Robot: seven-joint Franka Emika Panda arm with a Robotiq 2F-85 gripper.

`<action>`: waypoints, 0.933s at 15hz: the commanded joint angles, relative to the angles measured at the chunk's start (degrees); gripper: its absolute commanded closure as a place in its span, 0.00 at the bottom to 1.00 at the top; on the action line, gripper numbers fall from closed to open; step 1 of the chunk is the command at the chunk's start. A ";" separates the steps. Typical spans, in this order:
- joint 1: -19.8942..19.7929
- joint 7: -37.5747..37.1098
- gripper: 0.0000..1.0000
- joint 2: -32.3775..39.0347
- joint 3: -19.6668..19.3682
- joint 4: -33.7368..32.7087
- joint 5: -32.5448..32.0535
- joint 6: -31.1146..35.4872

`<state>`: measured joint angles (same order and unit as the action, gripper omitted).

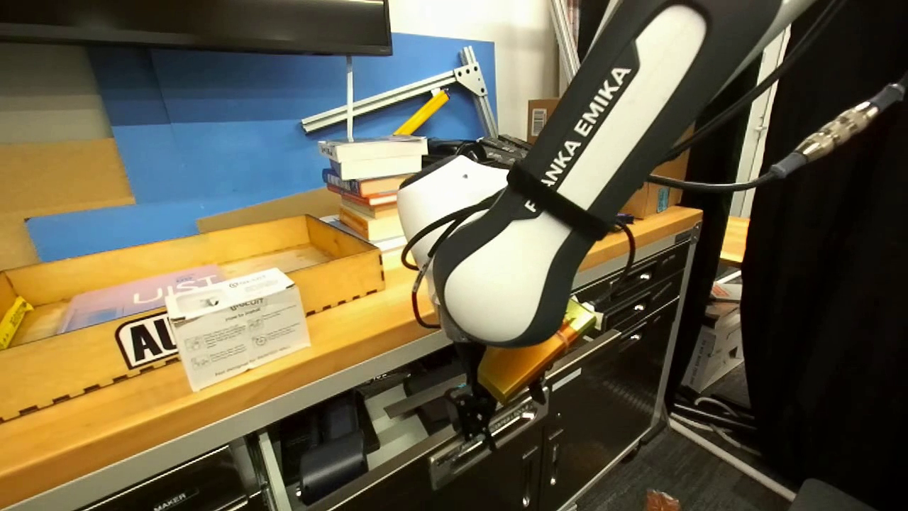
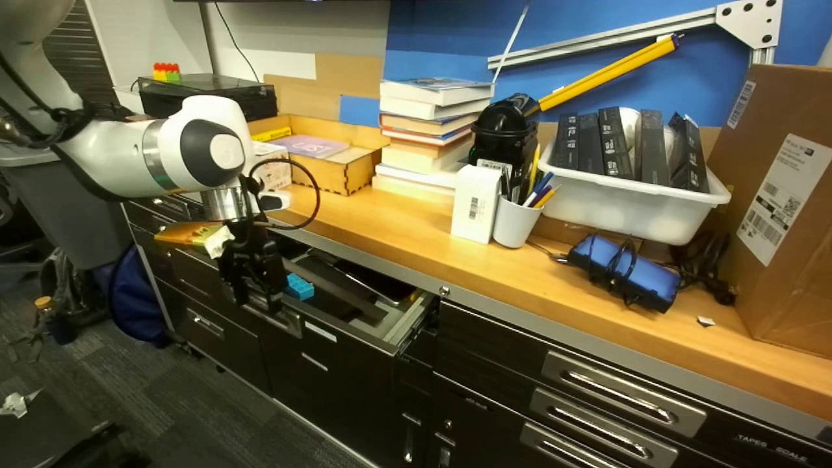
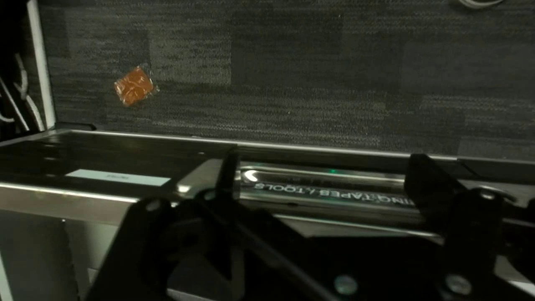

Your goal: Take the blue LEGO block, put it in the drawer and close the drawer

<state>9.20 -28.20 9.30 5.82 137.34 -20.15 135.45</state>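
The wide black drawer [image 2: 354, 348] is pulled out below the wooden worktop; its front also shows in the wrist view [image 3: 113, 154]. The small blue LEGO block [image 2: 299, 286] lies in the open drawer, behind the front and beside my gripper. It is hidden in the wrist view and in an exterior view. My gripper [image 3: 324, 167] points down at the drawer front, also seen in both exterior views [image 1: 507, 419] [image 2: 257, 302]. Its fingers are wide apart with nothing between them, over the silver bar handle [image 3: 330, 177]. I cannot tell whether they touch it.
Dark items [image 1: 333, 443] lie inside the drawer. The wooden worktop [image 2: 403, 221] overhangs it and carries a wooden tray [image 1: 347, 273], a book stack [image 2: 432, 123] and a white box [image 1: 241, 330]. Other black drawers [image 2: 611, 396] stand alongside. An orange wrapper [image 3: 134, 85] lies on the floor.
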 commanded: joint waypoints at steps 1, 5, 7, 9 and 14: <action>2.41 -6.90 0.00 5.23 -1.34 -8.43 -3.80 2.70; 4.53 -12.14 0.00 10.29 -2.97 -15.64 -6.35 3.68; 5.65 -14.18 0.00 11.98 -3.90 -18.25 -6.87 4.50; 6.37 -15.29 0.00 12.57 -4.64 -19.24 -6.73 5.65; 8.88 -20.77 0.00 9.76 -7.57 -17.04 -10.56 10.36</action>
<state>15.74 -44.24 20.86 0.70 120.11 -26.73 141.92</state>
